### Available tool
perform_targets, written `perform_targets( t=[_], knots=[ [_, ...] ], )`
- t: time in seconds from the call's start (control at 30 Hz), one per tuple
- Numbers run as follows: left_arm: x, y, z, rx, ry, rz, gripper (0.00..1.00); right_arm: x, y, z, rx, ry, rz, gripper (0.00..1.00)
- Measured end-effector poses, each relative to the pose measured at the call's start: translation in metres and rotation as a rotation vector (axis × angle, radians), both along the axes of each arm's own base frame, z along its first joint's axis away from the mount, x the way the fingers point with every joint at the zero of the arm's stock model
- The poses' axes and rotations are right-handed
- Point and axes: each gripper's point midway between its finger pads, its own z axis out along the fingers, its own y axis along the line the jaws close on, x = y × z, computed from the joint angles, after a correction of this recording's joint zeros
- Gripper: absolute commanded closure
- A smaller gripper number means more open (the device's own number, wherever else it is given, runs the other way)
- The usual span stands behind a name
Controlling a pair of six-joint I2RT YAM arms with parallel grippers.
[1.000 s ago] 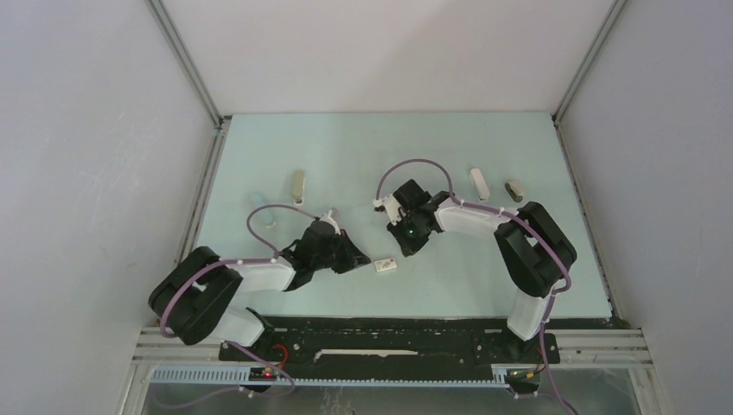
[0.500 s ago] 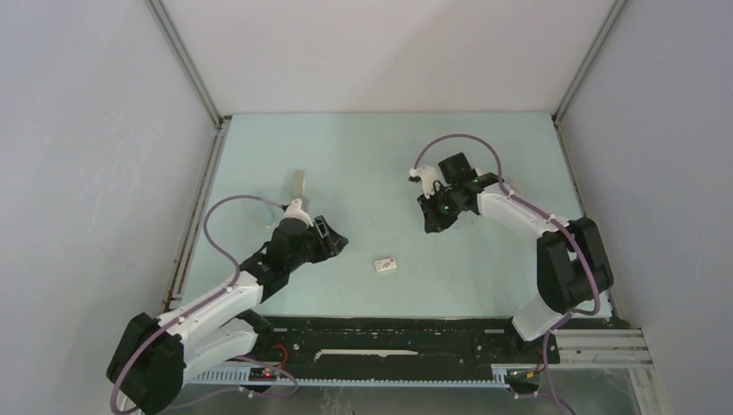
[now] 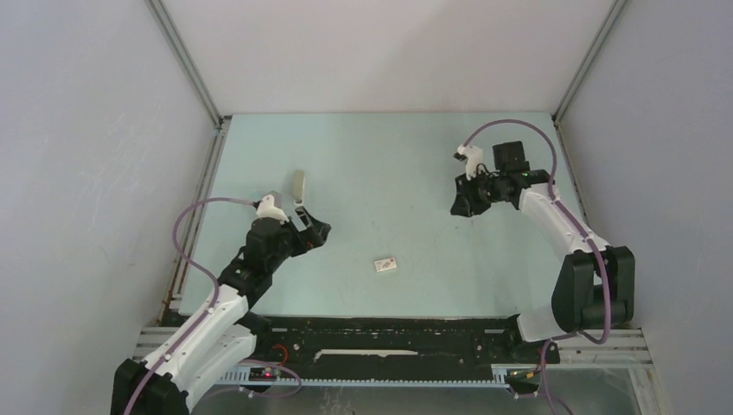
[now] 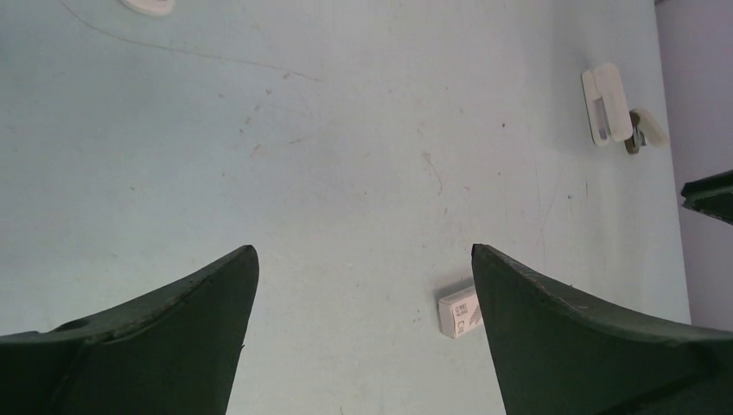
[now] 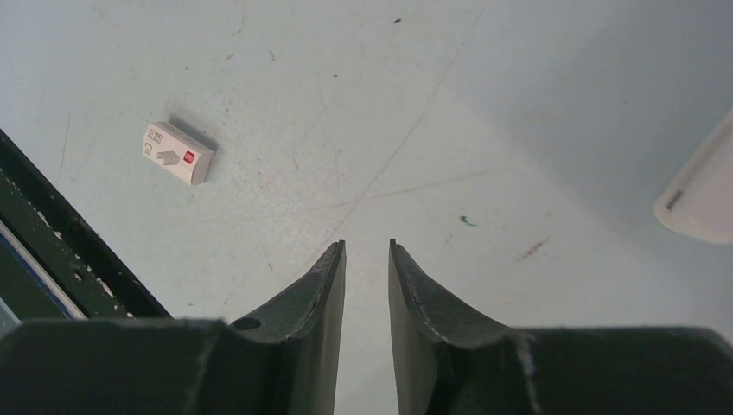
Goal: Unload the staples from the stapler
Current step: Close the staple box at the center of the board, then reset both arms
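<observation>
No staples show in any view. A cream stapler (image 3: 298, 184) lies at the back left of the pale green table (image 3: 380, 156). My left gripper (image 3: 318, 229) hangs just in front of it, open wide and empty (image 4: 363, 251). In the left wrist view a white stapler (image 4: 604, 104) lies far off to the right, with a small cream and dark piece (image 4: 641, 133) beside it. My right gripper (image 3: 459, 204) is at the back right. Its jaws (image 5: 366, 244) stand a narrow gap apart with only bare table between them.
A small white box (image 3: 386, 264) with a red mark (image 5: 177, 153) lies near the middle front, close to my left gripper's right finger (image 4: 458, 311). A white rounded object (image 5: 702, 192) pokes in at the right wrist view's right edge. The black base rail (image 3: 389, 333) runs along the near edge.
Both arms have swung apart from the middle. The left gripper pulled back to the left and went from shut to wide open. The right gripper moved to the back right and parted slightly.
</observation>
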Motion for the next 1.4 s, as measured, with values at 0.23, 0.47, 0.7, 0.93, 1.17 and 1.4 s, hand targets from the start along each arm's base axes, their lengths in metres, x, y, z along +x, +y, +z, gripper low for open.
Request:
perform_targets(
  t=[0.23, 0.47, 0.7, 0.93, 1.17, 1.4],
  knots=[
    [0.007, 0.022, 0.009, -0.002, -0.034, 0.059, 0.00, 0.002, -0.031, 0.023, 0.034, -0.057, -0.060, 0.51],
    [0.010, 0.033, 0.023, 0.003, -0.031, 0.065, 0.00, -0.003, -0.052, 0.041, 0.032, -0.078, -0.094, 0.41],
    [0.023, 0.048, 0.078, -0.017, -0.143, 0.085, 0.00, 0.005, -0.074, 0.095, 0.006, -0.209, -0.131, 0.33],
    [0.026, 0.060, 0.107, -0.039, -0.202, 0.107, 0.00, 0.009, -0.080, 0.145, -0.003, -0.330, -0.121, 0.24],
    [0.026, 0.061, 0.121, -0.055, -0.228, 0.095, 0.00, 0.003, -0.074, 0.164, 0.020, -0.356, -0.085, 0.00],
    [0.024, 0.062, 0.120, -0.060, -0.221, 0.090, 0.00, 0.001, -0.071, 0.170, 0.033, -0.363, -0.075, 0.00]
  ],
)
